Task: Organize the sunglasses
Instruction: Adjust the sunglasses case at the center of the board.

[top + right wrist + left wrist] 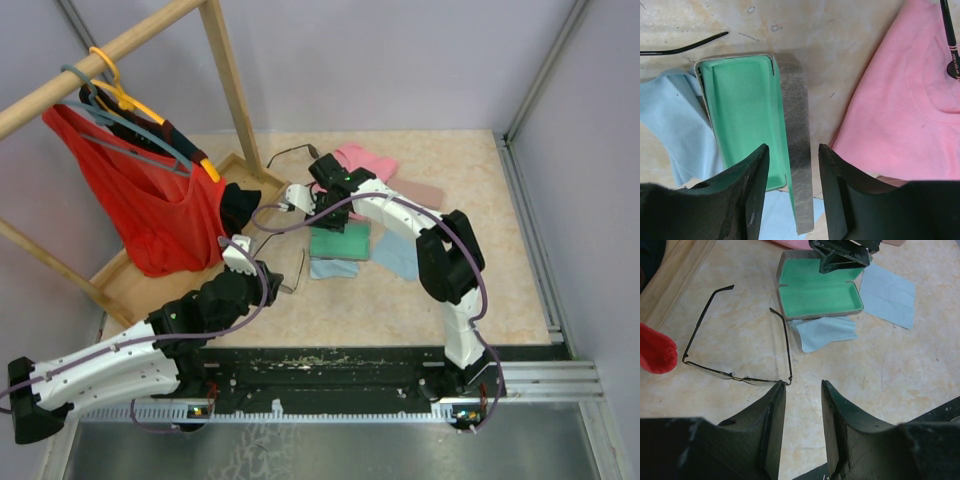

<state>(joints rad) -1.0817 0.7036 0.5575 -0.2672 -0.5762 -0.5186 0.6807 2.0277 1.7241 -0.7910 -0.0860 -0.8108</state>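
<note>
Just ahead of my left gripper [802,384], the thin, dark wire-framed sunglasses [732,374] lay on the pale mottled tabletop [900,370]. Both slim arms were unfolded and pointed away from me. In my view one hinge corner lined up with the tip of my left-hand finger; whether the two were touching or apart, I could not tell. Those jaws stood moderately apart with nothing between them.

Farther ahead and a little to the right, the oblong grey case with bright green lining [820,295] lay open and empty. A light-blue square cloth [826,332] was tucked partly under its near edge, and a second such cloth [888,294] lay flat just to its right.

My right gripper [792,147] hovered over that case. Its jaws were parted and straddled the grey felt wall without pinching it, and the green hollow lay to the left of them. A soft pink felt piece [895,115] lay to their right. On it, up ahead, was a slim black bar [949,40], possibly the arm of another pair, though I could not be sure.

By my reckoning the task had barely begun: the case was ready, but no glasses had been folded, lifted or put inside. What remained was to pick up this pair, fold it, seat it in the lining and shut the lid, then see to any second pair.
</note>
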